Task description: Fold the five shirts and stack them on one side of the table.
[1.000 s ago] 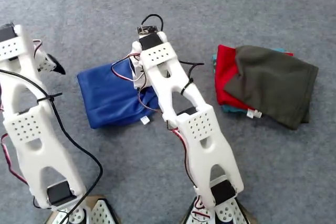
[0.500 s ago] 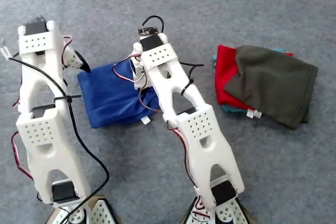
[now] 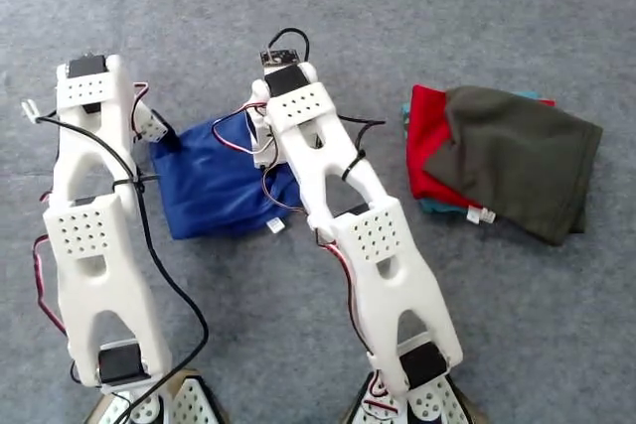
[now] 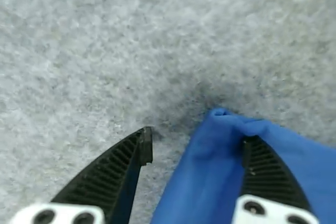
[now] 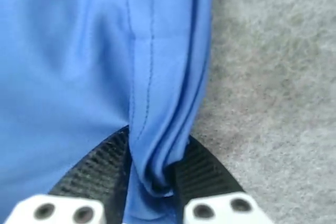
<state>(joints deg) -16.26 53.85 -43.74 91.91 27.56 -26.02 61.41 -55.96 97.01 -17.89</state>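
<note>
Right gripper clamps a fold of the blue shirt, lying left of middle on the table; left gripper gapes astride its corner; folded shirts sit stacked toward the right edge.

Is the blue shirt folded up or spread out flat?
Folded. The blue shirt lies as a small, thick rectangle, and the right gripper pinches doubled layers of cloth at its edge.
</note>
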